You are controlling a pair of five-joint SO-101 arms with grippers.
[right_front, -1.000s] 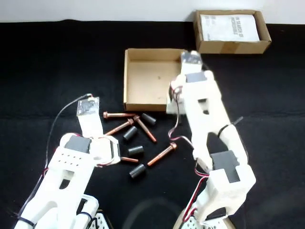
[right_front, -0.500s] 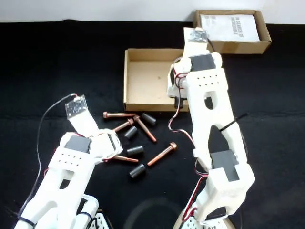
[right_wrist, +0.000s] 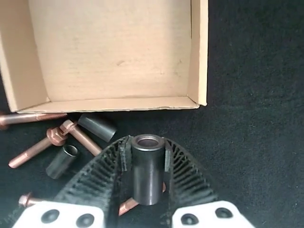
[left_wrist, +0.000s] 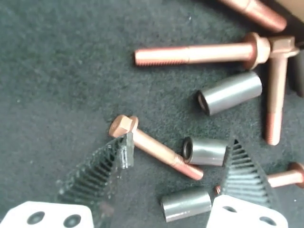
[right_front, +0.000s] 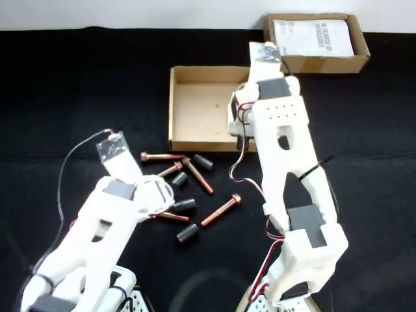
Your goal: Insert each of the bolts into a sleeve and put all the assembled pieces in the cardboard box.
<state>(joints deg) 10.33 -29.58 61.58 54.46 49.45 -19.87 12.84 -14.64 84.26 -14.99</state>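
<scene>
Your right tool [right_wrist: 147, 159] was clamped on a sleeve [right_wrist: 147, 178], holding it upright just outside the cardboard box [right_wrist: 199, 57]. Your left tool [left_wrist: 178, 152] stood apart above the black worktop [right_front: 78, 84], straddling a bolt [left_wrist: 156, 148] and a second sleeve [left_wrist: 206, 151] lying close together. More bolts [right_front: 221, 210] and loose sleeves [right_front: 188, 233] lay near the box.
</scene>
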